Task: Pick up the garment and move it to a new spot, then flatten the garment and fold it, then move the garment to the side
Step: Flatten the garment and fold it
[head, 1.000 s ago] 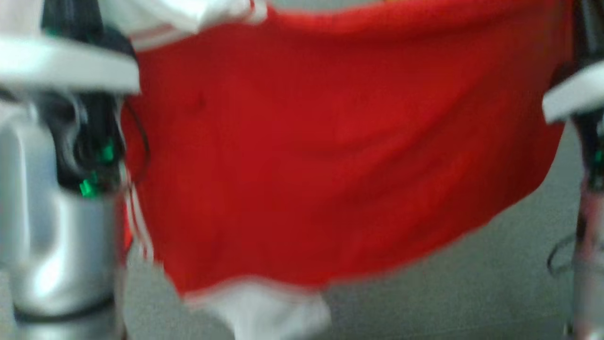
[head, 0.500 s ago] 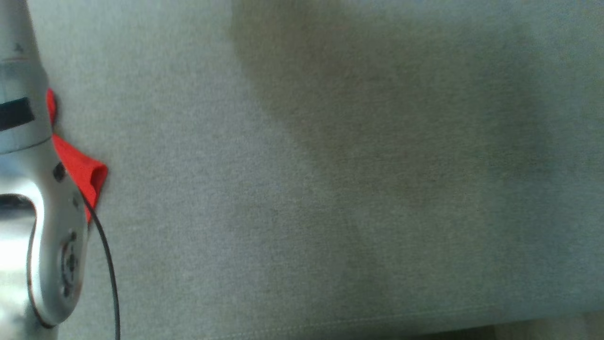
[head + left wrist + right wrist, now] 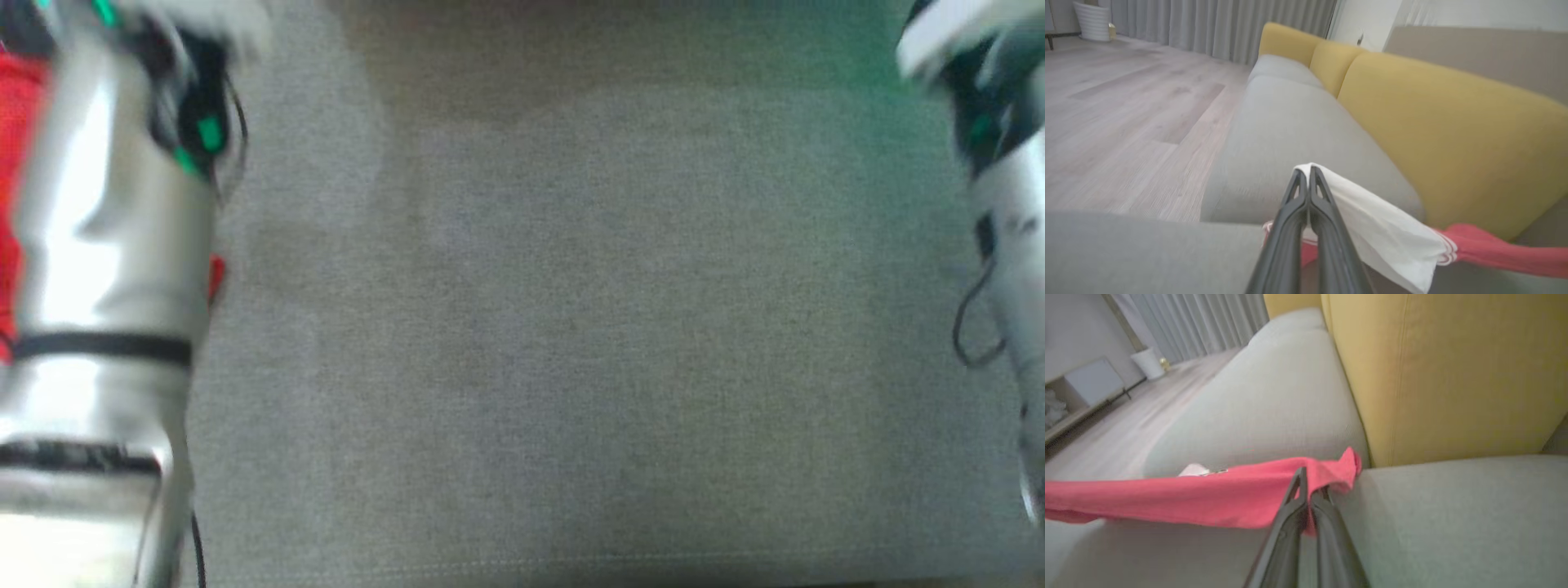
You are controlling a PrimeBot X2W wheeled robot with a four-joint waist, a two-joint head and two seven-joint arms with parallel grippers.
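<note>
item 1. red cloth garment with white sleeve and striped trim (image 3: 1372, 228): held off the grey fabric sofa seat (image 3: 571, 327), strung between both arms. in the head view it is out of sight; the red at 9 o'clock is another garment lying on the seat.
item 2. left gripper (image 3: 1308, 173): fingers pressed together on the white sleeve.
item 3. right gripper (image 3: 1310, 482): clamped on a red corner, cloth running off toward 9 o'clock in its own view.
item 4. step in hand, as i judge it: the carry to a new spot, flattening not yet begun.
item 5. next move, likely: lower both grips together, keeping the cloth taut, so it lands spread on the seat without bunching.
item 6. views compared: the wrist views show each pinch, the mustard-yellow padded back cushions (image 3: 1453, 143) and pale wood floor (image 3: 1126, 122). the blurred head view gives the bare seat between the silver left forearm (image 3: 106, 245) at 9 o'clock and right forearm (image 3: 1012, 245) at 3 o'clock.
</note>
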